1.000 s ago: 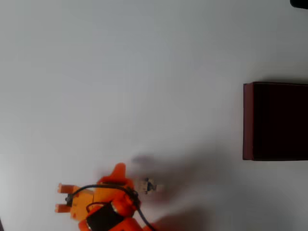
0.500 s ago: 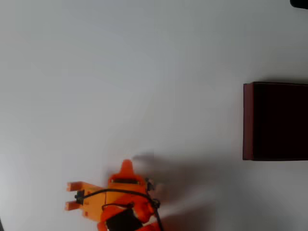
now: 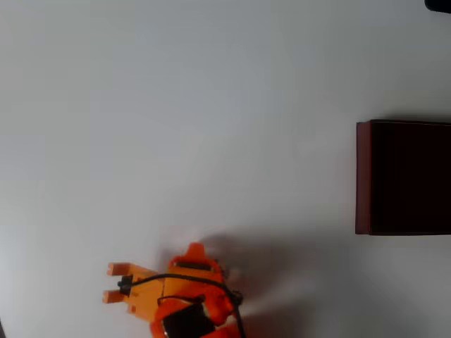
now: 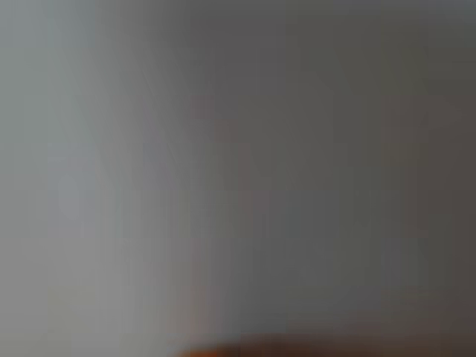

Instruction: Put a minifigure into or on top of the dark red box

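In the overhead view my orange gripper (image 3: 196, 252) hangs low over the white table near the bottom edge, left of centre, and its jaws cannot be made out from above. The minifigure is almost wholly covered by the gripper body; only a faint pale sliver (image 3: 230, 272) peeks out at its right side. The dark red box (image 3: 363, 176), with a near-black inside, stands at the right edge, far from the gripper. The wrist view is a grey blur with a thin orange strip (image 4: 297, 349) along the bottom.
A white table (image 3: 176, 105) spreads between the gripper and the box. A small black object (image 3: 438, 4) sits in the top right corner. The arm's shadow falls to the right of the gripper.
The gripper has slid to the right over the spot where the minifigure lay, so the figure went from plainly visible to nearly hidden. The box has not moved.
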Motion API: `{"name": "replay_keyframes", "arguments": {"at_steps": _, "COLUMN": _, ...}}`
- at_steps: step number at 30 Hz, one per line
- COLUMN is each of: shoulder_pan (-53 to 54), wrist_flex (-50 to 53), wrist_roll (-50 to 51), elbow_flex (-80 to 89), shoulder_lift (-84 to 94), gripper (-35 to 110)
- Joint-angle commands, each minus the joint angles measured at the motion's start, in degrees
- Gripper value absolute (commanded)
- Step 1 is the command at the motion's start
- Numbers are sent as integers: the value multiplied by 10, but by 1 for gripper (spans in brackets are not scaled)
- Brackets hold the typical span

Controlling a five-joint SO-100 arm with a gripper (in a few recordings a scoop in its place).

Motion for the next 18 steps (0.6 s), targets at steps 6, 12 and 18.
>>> {"name": "replay_keyframes", "arguments": {"at_steps": 6, "shoulder_pan": 24, "wrist_flex": 14, "wrist_roll": 5, "elbow_flex": 19, "shoulder_lift": 31, "gripper": 21}}
{"name": "replay_keyframes", "arguments": {"at_steps": 12, "shoulder_pan": 60, "wrist_flex": 11, "wrist_roll": 0, "elbow_flex": 19, "shoulder_lift": 22, "gripper": 18}}
{"name": "replay_keyframes", "arguments": {"at_steps": 18, "shoulder_pan": 83, "wrist_flex": 18, "wrist_roll": -4, "elbow_flex": 28, "shoulder_lift": 58, "gripper": 18}}
